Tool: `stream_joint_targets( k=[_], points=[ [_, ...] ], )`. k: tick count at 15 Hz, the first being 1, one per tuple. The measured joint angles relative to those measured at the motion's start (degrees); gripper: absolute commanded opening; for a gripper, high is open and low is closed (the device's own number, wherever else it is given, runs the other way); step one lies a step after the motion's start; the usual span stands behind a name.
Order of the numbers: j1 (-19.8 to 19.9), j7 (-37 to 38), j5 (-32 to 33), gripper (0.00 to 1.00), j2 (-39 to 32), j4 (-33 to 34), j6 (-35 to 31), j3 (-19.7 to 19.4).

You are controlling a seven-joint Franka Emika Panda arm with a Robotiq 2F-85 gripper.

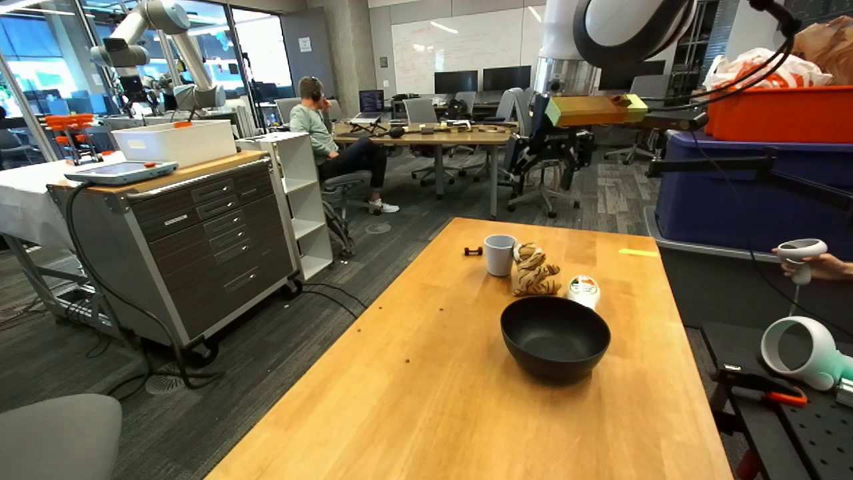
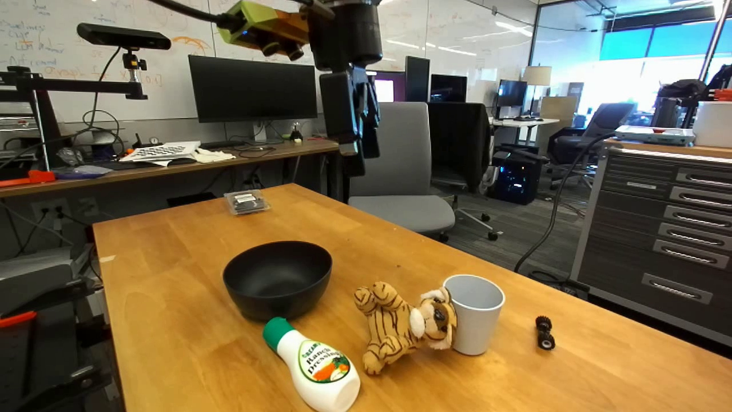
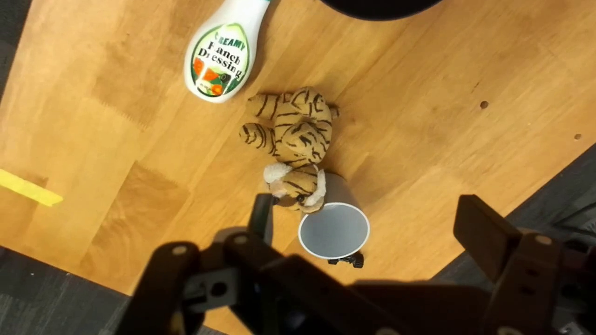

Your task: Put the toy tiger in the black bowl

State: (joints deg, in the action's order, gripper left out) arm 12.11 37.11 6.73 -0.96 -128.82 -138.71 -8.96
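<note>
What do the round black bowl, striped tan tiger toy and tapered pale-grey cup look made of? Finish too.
Round black bowl: probably plastic, maybe ceramic; satin, with soft shading across the smooth inside.
Striped tan tiger toy: plush fabric, matte; fluffy white tufts around the face.
Tapered pale-grey cup: likely plastic, ceramic possible; low gloss, smooth wall softly shaded.
</note>
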Motion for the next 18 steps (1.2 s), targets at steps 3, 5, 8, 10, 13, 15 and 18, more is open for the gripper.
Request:
stream_joint_targets(
  k=[3, 5, 8, 10, 13, 15, 18],
  points=[
    [0.03, 0.0, 0.01, 1.0, -2.68, 0.05, -2.55, -1.86],
    [0.03, -0.02, 0.01, 1.0, -4.4, 0.08, -3.75, -2.72],
    [0.02, -0.05, 0.01, 1.0, -6.87, 0.11, -4.38, -3.35],
    [-0.03, -0.05, 0.01, 1.0, -8.35, 0.11, -4.53, -3.54],
    [-0.11, -0.05, 0.01, 1.0, -10.12, 0.17, -4.63, -3.8],
    [-0.15, -0.07, 0.01, 1.0, -11.08, 0.24, -4.72, -4.19],
    [-0.2, -0.11, 0.01, 1.0, -12.69, 0.78, -4.93, -5.12]
  ],
)
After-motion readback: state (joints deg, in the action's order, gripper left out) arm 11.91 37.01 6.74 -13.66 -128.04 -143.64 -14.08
